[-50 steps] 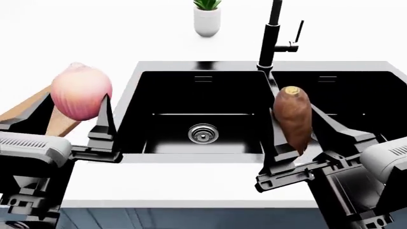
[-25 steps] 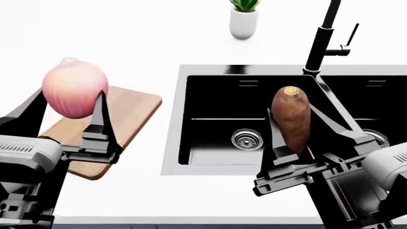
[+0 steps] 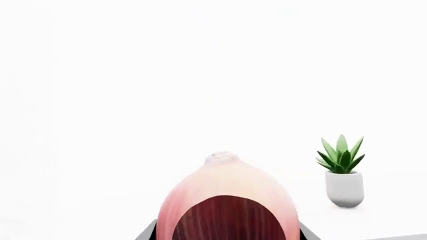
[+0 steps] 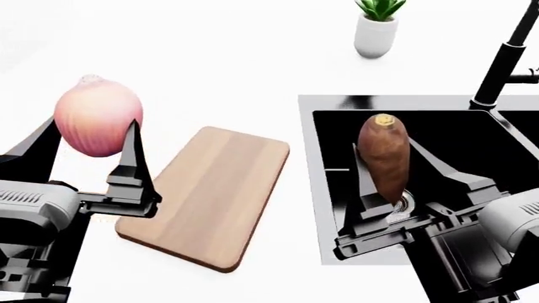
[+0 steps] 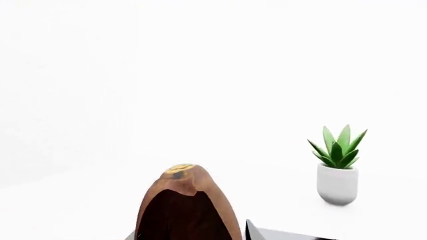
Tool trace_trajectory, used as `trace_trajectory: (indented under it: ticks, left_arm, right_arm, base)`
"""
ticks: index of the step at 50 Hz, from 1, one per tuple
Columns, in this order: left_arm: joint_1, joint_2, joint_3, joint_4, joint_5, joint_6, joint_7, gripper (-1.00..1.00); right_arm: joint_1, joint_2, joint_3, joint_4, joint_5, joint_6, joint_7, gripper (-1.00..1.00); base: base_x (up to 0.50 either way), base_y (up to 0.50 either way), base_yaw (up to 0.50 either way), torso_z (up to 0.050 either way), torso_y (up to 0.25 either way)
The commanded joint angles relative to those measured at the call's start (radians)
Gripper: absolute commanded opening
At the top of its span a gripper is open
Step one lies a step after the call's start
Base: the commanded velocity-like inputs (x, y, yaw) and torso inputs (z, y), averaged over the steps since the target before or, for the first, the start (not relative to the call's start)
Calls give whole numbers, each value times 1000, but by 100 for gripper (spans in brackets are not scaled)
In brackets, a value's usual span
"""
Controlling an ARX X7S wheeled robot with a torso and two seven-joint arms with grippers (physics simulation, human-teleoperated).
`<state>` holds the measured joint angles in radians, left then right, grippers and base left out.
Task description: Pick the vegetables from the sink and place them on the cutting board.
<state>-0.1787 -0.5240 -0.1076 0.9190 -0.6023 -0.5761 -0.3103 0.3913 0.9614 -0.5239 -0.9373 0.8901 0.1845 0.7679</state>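
My left gripper (image 4: 88, 136) is shut on the pale pink-red onion (image 4: 98, 115) and holds it up, left of and above the cutting board (image 4: 211, 192). The onion fills the near part of the left wrist view (image 3: 228, 200). My right gripper (image 4: 394, 170) is shut on the reddish-brown sweet potato (image 4: 384, 158), held upright with its yellowish cut end up, over the black sink (image 4: 332, 139). The sweet potato also shows in the right wrist view (image 5: 188, 205). The light-tan board lies flat on the white counter, left of the sink.
A green potted plant (image 4: 377, 26) in a white pot stands on the counter at the back; it shows in both wrist views (image 3: 343, 172) (image 5: 338, 167). The black faucet (image 4: 505, 60) rises at the far right. A round metal drain (image 4: 402, 205) shows behind the sweet potato.
The view has swung left: sink, faucet and plant have shifted to the right and the whole cutting board has come into sight. Both grippers still hold their vegetables in the same pose.
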Motion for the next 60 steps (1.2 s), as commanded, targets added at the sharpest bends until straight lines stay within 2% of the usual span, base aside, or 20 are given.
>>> trace_trajectory:
  ticks: [1,8,12,17,24,38,60]
  left_arm:
    - [-4,-2,11,3,-19,5,-14,-100]
    - [-39,-12,119,5,4,-49,-6,-100]
    - [-139,-6,205,-27,-41,-154,3,-100]
    - [-294,40,310,-126,-80,-290,5,-100]
    - [-395,110,337,-268,-111,-333,17,-100]
    - [-405,133,357,-474,-61,-301,31,-100]
    - [-380,127,389,-552,-27,-265,46,-100]
  right_arm:
    - [6,-2,2,1,-15,8,-2,-100]
    - [21,-4,-3,3,14,21,-3,-100]
    - [48,-13,-15,0,35,52,6,-100]
    - [66,-24,-29,6,46,72,0,-100]
    - [59,-17,-25,5,58,60,-2,-100]
    - [53,-27,-29,34,70,40,-27,-100]
    - [57,-30,-32,45,79,38,-30,-100]
  base:
    - [147,500,0,0,0]
    - [101,357,0,0,1]
    - [0,0,0,0,0]
    - [0,0,0,0,0]
    - [0,0,0,0,0]
    - [0,0,0,0,0]
    - [0,0,0,0,0]
